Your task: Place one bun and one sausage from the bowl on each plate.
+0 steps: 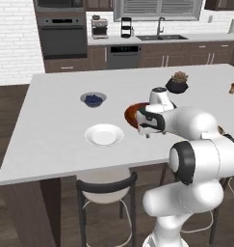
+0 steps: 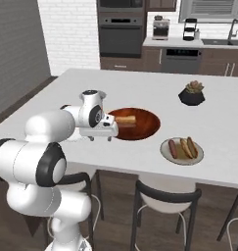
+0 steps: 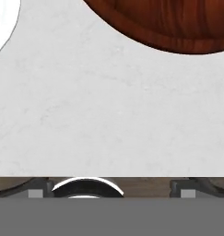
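The glossy wooden bowl (image 2: 142,128) sits mid-counter with one tan bun (image 2: 125,119) lying in it. Its rim (image 3: 178,32) crosses the top of the hand view and shows again beside my hand (image 1: 130,114). Left of it is the plain white plate (image 1: 104,134), bare, its edge (image 3: 2,23) in the hand view's corner. Right of the bowl, the cream-rimmed plate (image 2: 165,154) holds a sausage (image 2: 173,148) and a bun (image 2: 183,148). My gripper (image 2: 100,138) points down over bare counter between bowl and white plate, near the front edge, open and holding nothing.
A small grey bowl of blue berries (image 1: 93,99) stands behind the white plate. A dark potted plant (image 1: 177,83) sits behind the wooden bowl, with shakers (image 1: 232,88) far right. Stools (image 2: 164,196) line the counter's near edge.
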Controlling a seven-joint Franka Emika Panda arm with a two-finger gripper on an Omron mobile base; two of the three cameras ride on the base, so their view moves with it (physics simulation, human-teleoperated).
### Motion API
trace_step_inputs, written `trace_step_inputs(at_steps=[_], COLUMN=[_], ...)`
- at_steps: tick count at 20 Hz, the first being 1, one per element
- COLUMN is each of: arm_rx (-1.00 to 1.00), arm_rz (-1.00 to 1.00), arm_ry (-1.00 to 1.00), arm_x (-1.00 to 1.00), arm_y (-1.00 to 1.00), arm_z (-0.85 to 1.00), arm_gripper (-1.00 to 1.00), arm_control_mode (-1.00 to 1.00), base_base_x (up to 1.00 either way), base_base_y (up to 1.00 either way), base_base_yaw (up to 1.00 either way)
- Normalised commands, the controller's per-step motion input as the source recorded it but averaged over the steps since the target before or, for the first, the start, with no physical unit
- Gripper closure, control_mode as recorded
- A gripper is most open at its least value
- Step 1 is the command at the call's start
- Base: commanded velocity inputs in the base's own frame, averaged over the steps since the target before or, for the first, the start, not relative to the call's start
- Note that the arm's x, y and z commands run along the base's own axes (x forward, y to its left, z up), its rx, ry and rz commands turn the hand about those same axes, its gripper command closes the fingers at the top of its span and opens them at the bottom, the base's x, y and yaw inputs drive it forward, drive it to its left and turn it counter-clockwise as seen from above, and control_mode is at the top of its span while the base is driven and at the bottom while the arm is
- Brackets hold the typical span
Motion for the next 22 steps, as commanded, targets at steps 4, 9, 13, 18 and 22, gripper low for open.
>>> trace_step_inputs(at_steps=[4,9,13,18,22], arm_rx=[0.0,0.0,0.0,0.0,0.0], arm_rz=[0.0,0.0,0.0,0.0,0.0], arm_ry=[0.0,0.0,0.0,0.0,0.0], arm_x=[0.0,0.0,0.0,0.0,0.13], arm_y=[0.0,0.0,0.0,0.0,0.0], arm_z=[0.0,0.0,0.0,0.0,0.0], arm_gripper=[-1.0,-1.0,-1.0,-1.0,-1.0], arm_control_mode=[1.0,1.0,1.0,1.0,-1.0], base_base_x=[0.29,0.44,0.51,0.48,0.33], base_base_y=[0.43,0.24,0.0,0.01,0.0], base_base_yaw=[0.0,-0.04,-0.1,-0.05,-0.01])
